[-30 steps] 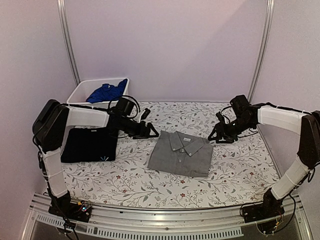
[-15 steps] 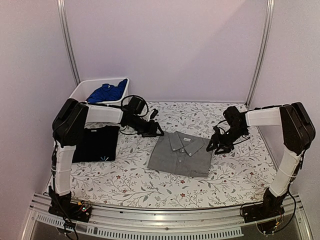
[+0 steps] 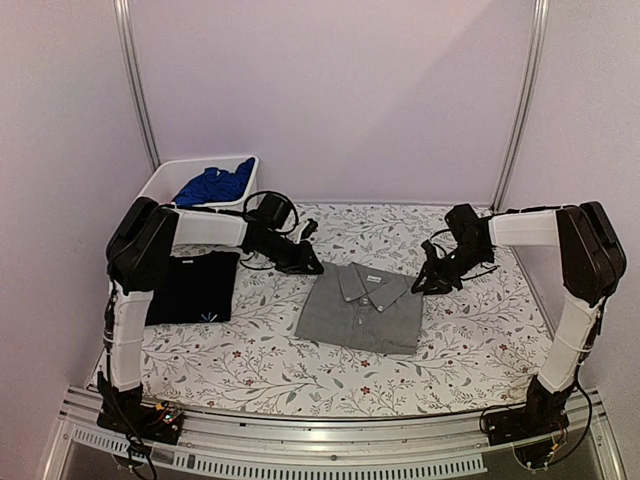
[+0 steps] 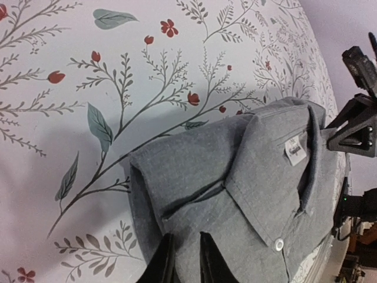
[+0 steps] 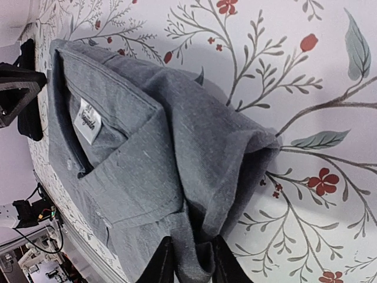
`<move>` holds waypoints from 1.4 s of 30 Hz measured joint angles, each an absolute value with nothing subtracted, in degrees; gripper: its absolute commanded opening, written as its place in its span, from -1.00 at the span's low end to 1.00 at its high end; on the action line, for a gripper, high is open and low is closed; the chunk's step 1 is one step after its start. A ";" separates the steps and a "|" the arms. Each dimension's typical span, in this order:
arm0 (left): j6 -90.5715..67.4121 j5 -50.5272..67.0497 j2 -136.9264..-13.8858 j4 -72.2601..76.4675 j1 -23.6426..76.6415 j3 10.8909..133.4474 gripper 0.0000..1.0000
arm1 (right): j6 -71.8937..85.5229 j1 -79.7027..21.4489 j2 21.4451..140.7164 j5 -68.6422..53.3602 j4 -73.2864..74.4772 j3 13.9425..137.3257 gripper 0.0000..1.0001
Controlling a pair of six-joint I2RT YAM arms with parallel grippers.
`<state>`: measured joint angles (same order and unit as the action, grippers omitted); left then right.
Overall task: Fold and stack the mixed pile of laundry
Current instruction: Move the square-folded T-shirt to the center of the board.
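While shirt (image 3: 362,310) lies folded on table (image 3: 470,345), left gripper (image 3: 312,268) and right gripper (image 3: 418,286) jaws sit narrow, pinching its shoulders.

Three garments are in view: one grey collared shirt (image 3: 362,308) at centre frame, one black T-shirt (image 3: 190,288) at left, and one blue garment (image 3: 213,185) at upper left. There is one white bin (image 3: 160,180) and one floral tablecloth (image 3: 470,340). Two grippers appear: the left gripper (image 3: 310,266) and the right gripper (image 3: 422,283).
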<state>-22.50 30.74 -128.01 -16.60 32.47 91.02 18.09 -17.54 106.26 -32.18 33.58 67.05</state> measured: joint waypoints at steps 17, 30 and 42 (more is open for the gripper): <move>-22.65 31.62 -128.03 -16.62 32.45 91.05 -0.40 | 16.62 -17.54 106.26 -34.54 33.23 67.90 -1.00; -22.17 31.42 -129.38 -16.58 32.45 91.07 -1.00 | 16.62 -17.54 106.28 -34.79 33.17 67.92 -1.00; -21.69 29.12 -125.93 -15.70 32.10 88.42 -1.00 | 14.81 -17.54 106.26 -34.26 33.41 70.78 -1.00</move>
